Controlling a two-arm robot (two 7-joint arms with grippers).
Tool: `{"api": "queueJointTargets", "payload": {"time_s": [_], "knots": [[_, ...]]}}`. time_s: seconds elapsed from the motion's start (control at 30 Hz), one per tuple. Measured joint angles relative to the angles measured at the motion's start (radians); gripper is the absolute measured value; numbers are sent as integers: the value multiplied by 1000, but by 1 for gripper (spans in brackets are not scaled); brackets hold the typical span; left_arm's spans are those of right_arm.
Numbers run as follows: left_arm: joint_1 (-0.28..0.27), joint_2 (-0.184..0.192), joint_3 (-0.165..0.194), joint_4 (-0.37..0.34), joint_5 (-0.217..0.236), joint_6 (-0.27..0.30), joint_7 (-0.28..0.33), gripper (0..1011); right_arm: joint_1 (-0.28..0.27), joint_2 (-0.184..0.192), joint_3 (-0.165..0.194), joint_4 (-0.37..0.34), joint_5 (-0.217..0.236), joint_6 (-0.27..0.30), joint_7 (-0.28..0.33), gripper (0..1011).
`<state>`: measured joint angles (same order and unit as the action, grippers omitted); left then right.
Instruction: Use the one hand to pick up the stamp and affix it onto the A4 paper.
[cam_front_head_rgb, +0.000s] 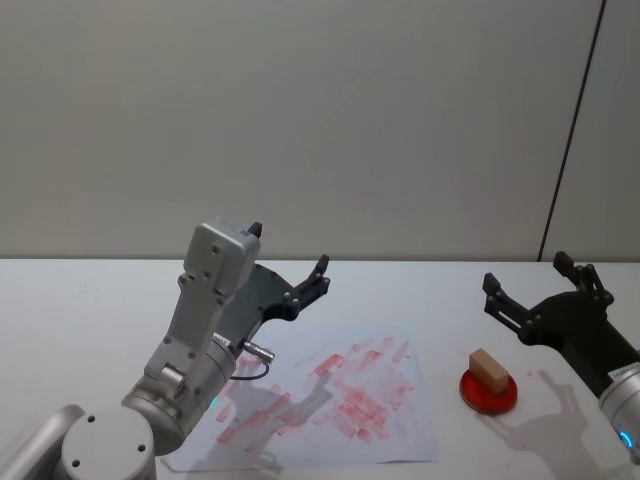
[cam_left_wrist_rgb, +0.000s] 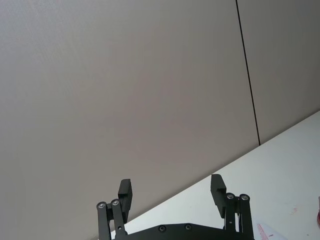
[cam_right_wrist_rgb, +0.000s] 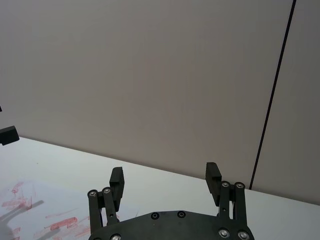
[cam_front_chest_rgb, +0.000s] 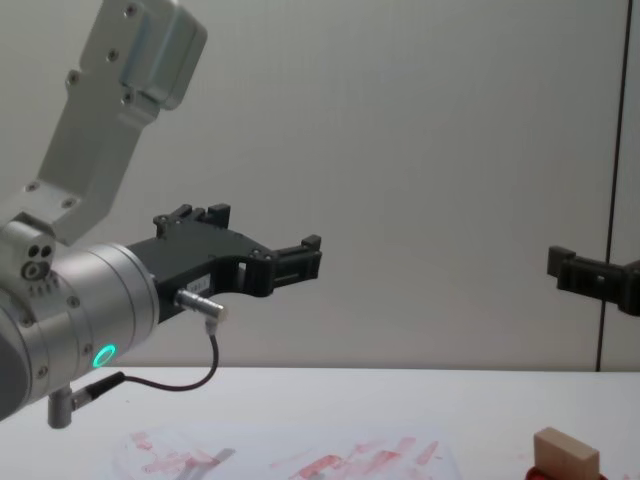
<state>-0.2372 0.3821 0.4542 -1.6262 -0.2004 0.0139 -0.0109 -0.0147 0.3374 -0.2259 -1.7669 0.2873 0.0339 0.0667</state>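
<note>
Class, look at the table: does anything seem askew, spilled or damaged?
The A4 paper lies slightly askew to the table edge, crowded with overlapping red marks. The stamp sits on the red disc. Nothing looks spilled or damaged.

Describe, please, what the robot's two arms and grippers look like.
Both the left gripper and the right gripper are black, with short blocky fingers on linkage bars fastened by silver screws. The left arm has a silver cylindrical wrist with a green glowing ring, a pale grey boxy link and a thin black cable. The right wrist is silver too.
</note>
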Motion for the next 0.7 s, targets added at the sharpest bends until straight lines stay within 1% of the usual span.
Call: {"api": "queueJointTargets", "payload": {"time_s": [0.7], "knots": [[0,0,0,0,0,0,0,1002,1,0,0,3,0,1,7,1001]]}}
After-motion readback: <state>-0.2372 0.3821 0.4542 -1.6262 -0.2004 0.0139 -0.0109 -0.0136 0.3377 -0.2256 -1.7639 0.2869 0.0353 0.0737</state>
